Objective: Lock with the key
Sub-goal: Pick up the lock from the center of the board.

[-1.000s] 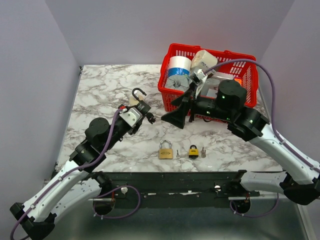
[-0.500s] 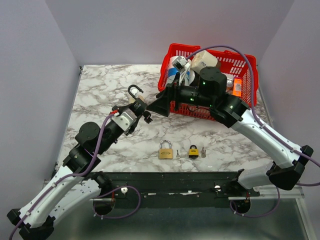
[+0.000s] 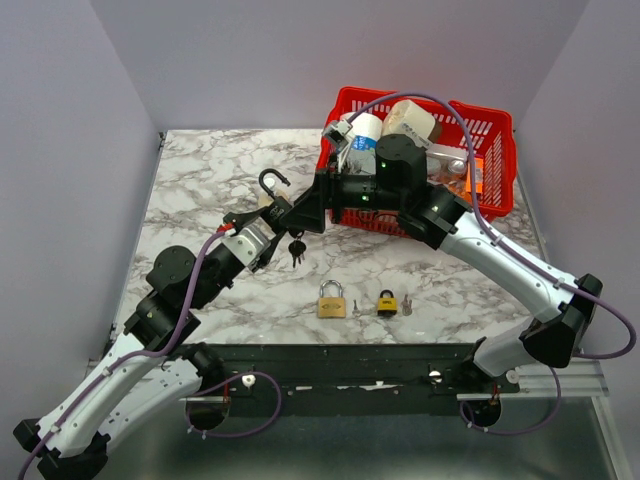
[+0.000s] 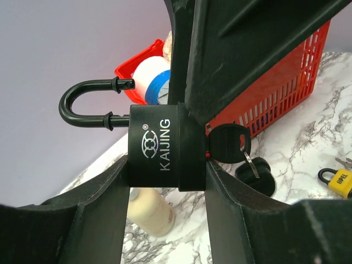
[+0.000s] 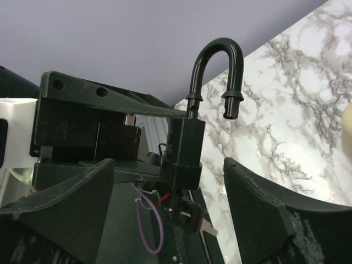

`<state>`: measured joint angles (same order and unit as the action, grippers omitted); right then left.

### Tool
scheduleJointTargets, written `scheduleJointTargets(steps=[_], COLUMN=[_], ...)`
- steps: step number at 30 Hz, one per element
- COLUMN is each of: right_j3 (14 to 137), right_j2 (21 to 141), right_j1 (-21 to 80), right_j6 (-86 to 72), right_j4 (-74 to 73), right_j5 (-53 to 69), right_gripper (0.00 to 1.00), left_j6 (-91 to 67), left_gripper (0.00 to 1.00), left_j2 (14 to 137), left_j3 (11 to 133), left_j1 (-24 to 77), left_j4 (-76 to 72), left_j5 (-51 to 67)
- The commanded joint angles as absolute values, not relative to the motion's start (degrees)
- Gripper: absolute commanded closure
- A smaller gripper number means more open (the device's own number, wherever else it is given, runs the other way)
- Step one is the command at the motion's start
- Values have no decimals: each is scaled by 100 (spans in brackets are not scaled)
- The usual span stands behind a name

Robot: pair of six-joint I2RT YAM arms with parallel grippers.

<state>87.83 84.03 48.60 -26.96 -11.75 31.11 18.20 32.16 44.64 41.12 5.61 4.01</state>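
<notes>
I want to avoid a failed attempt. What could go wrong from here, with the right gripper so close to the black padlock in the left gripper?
1. The open right gripper straddles the black padlock; closing off-centre may twist it within the left gripper, so the open shackle misses its hole.
2. The key in the keyhole carries a hanging spare key, which a finger may snag.

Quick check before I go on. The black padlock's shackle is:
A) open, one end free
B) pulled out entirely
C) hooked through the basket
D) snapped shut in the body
A: the black padlock has its shackle seated by one leg only, and the other end hangs free of the body.
</notes>
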Motion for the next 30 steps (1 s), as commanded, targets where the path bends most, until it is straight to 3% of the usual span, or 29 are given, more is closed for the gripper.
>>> scheduleJointTargets(steps=[1,8,15,22,25,28,29,30], right_j3=[8772,8797,8877,8833,8868,8886,8886,8877], right_j2=[8560,8648,8789,8789,8806,8789,8780,8772], right_j1=[4843,4843,4860,4860,4852,4860,4860,4860], right_j6=[-3049,-3103,-3190,-3199,-3208,-3208,-3199,-3191], right_j4=[-870,-774,-694,-686,-686,-694,-694,-720], right_j5=[3445,3454,3428,3349,3296,3278,3261,3243], right_gripper=[16,31,36,50,60,78,89,96], left_j6=[1863,1837,1731,1784,1828,1846,1889,1898], left_gripper=[98,98,98,98,98,97,95,86], left_j2=[3164,3164,3208,3243,3269,3287,3287,3270], left_j3=[4825,4834,4799,4816,4799,4764,4764,4781], left_j1=[4148,4148,4148,4148,4148,4148,4148,4148], left_j4=[-325,-404,-475,-466,-448,-404,-378,-317], left_j5=[484,501,510,545,562,580,615,624])
